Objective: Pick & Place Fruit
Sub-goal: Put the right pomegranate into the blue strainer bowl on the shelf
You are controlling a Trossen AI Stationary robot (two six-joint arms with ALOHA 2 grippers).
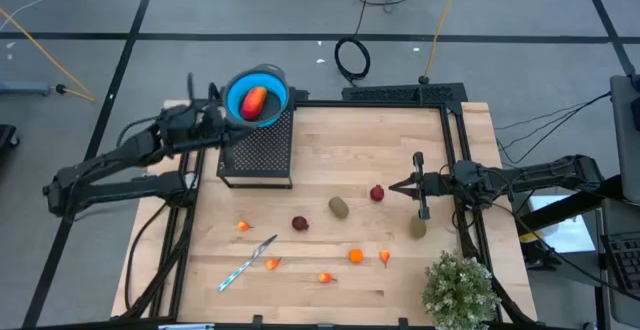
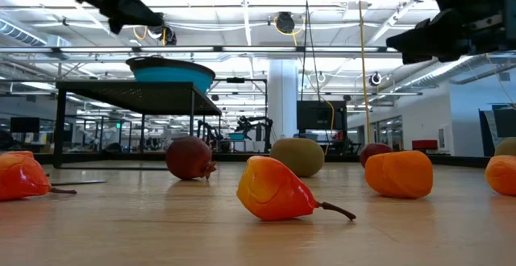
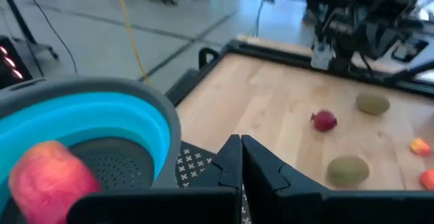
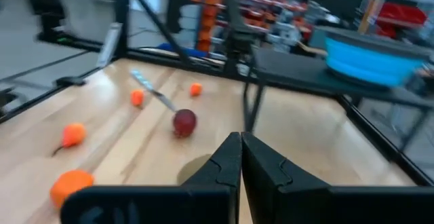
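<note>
Though shut (both), left gripper (image 1: 214, 103) beside bowl (image 1: 240, 82)

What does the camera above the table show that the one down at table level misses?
Only the high view shows the red-orange fruit lying inside the blue bowl, the silver-blue stick, and the green plant. Both views show the end effectors: left by the bowl, right near a dark red fruit. Only the low view shows the room behind and the fruit's side profiles, like the stemmed orange piece. Both show the bowl on its black stand and fruit scattered on the table.
</note>
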